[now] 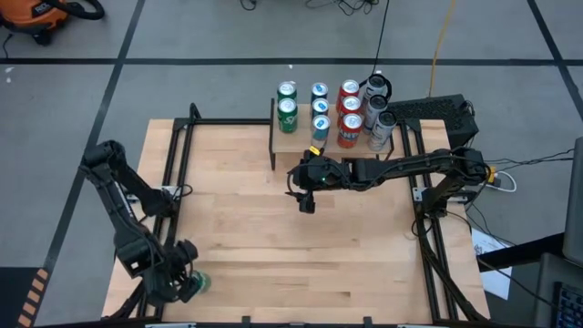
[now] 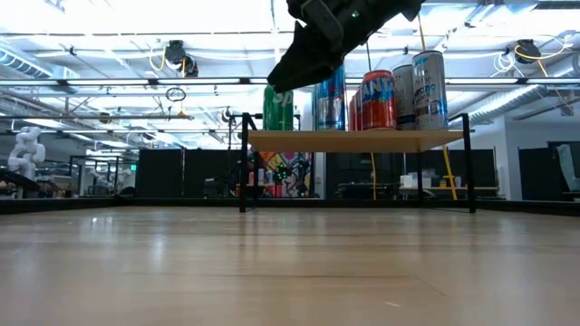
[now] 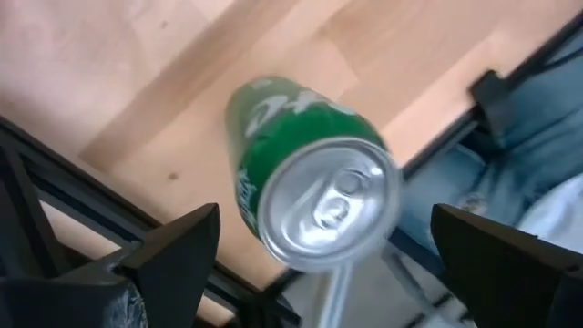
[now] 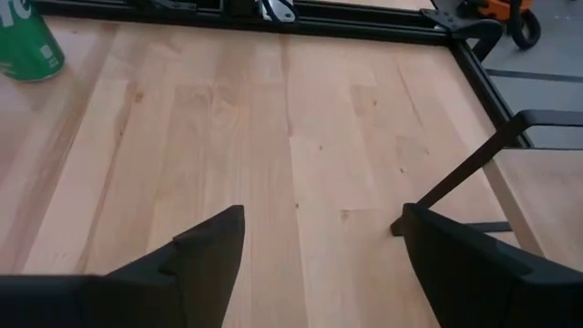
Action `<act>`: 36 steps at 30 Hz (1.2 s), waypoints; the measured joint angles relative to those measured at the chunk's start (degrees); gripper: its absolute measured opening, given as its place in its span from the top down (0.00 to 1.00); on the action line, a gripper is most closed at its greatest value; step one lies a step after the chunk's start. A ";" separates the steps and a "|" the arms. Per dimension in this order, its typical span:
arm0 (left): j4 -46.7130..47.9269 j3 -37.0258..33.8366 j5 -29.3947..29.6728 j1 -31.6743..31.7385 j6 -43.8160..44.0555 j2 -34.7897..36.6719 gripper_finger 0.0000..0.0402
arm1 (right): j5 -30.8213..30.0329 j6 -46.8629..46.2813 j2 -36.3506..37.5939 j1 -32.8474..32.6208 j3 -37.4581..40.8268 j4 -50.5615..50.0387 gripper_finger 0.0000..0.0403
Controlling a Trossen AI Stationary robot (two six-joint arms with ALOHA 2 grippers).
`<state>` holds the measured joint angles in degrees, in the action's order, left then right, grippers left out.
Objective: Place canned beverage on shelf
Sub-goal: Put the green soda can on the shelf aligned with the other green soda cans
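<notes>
The left tool [image 1: 187, 281] sits low at the near left corner of the counter [image 1: 237, 228], its two dark fingers [image 3: 173, 251] spread wide on either side of a green can [image 3: 305, 196]. The can stands on the wood by the counter's black edge rail, silver top and pull tab facing the wrist camera, and neither finger touches it: there is clear space on both sides. From above, only a sliver of green shows just beside the tool.

The right tool [image 1: 307, 202] hangs in mid-air over the far middle of the counter, just in front of the shelf [image 1: 290, 143], with its fingers [image 4: 205, 251] well apart and nothing between them. Bare wood lies under it, and the green can shows far off at the corner in its wrist view.

The shelf stands at the far edge of the counter on thin black legs. On its board stand two green cans [image 1: 287, 105], a row of blue cans [image 1: 320, 107], red cans [image 1: 350, 111] and tall silver cans [image 1: 376, 111] at the right end, all upright and close together
</notes>
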<state>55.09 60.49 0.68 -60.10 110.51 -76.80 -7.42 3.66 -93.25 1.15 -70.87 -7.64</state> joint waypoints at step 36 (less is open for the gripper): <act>14.19 2.36 -4.93 16.99 -26.23 -2.75 0.32 | -9.22 -13.15 7.98 -2.84 0.00 -23.42 0.29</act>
<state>69.27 62.84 -4.24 -43.12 84.27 -79.55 -16.64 -9.49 -85.27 -1.70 -70.87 -31.06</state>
